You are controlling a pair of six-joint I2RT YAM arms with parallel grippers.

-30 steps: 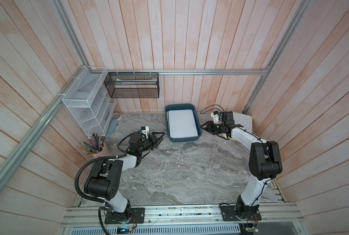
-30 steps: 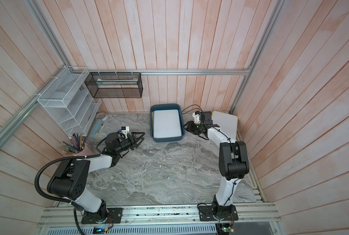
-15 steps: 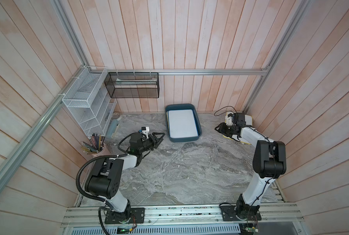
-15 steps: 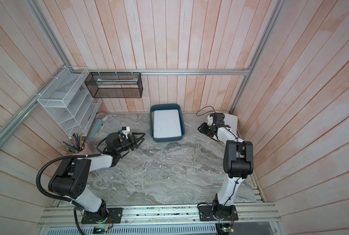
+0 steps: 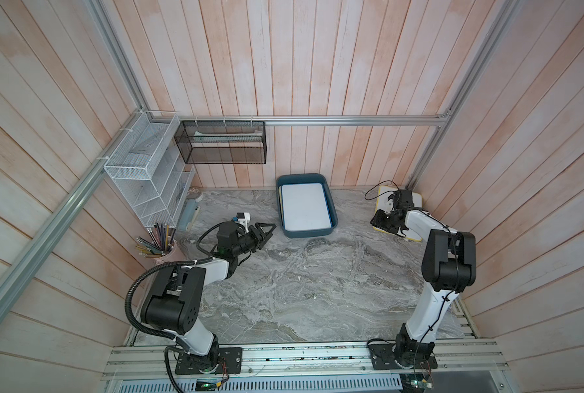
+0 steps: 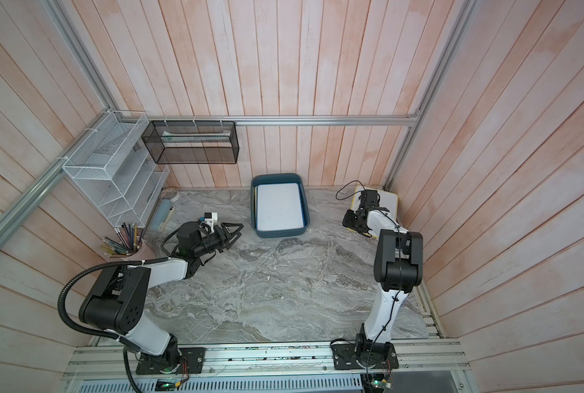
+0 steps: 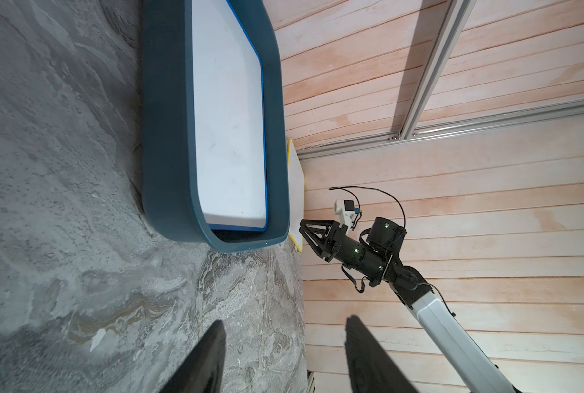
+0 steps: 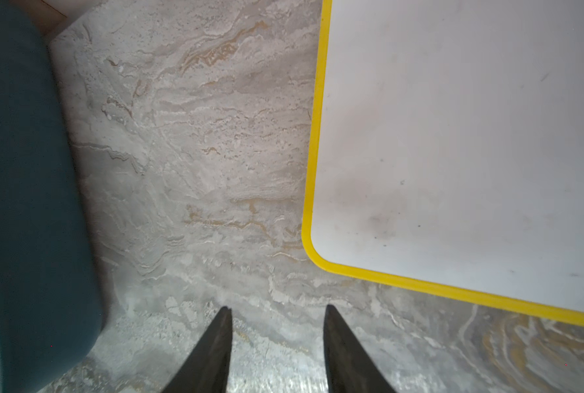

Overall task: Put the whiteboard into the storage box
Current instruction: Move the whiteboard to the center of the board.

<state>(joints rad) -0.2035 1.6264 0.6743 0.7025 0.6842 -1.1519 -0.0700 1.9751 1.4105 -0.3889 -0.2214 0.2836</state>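
Observation:
The storage box (image 5: 301, 177) (image 6: 277, 177), a dark teal tub, stands at the back middle of the table. A blue-edged whiteboard (image 5: 306, 206) (image 7: 229, 119) lies flat inside it. A yellow-edged whiteboard (image 5: 417, 200) (image 8: 471, 153) lies flat on the table in the far right corner. My right gripper (image 5: 378, 222) (image 8: 278, 309) hovers open and empty over bare table, just off that board's near left corner, between the board and the box wall (image 8: 28, 170). My left gripper (image 5: 266, 228) (image 7: 283, 326) is open and empty, left of the box's near corner.
A white wire rack (image 5: 144, 177) and a black mesh basket (image 5: 222, 143) hang on the back left walls. A cup of pencils (image 5: 158, 241) and a pale blue stapler-like thing (image 5: 188, 217) stand at the table's left edge. Wooden walls close three sides.
My right gripper has swung away from the box's right side to the yellow-edged whiteboard in the corner. The left arm has stayed still.

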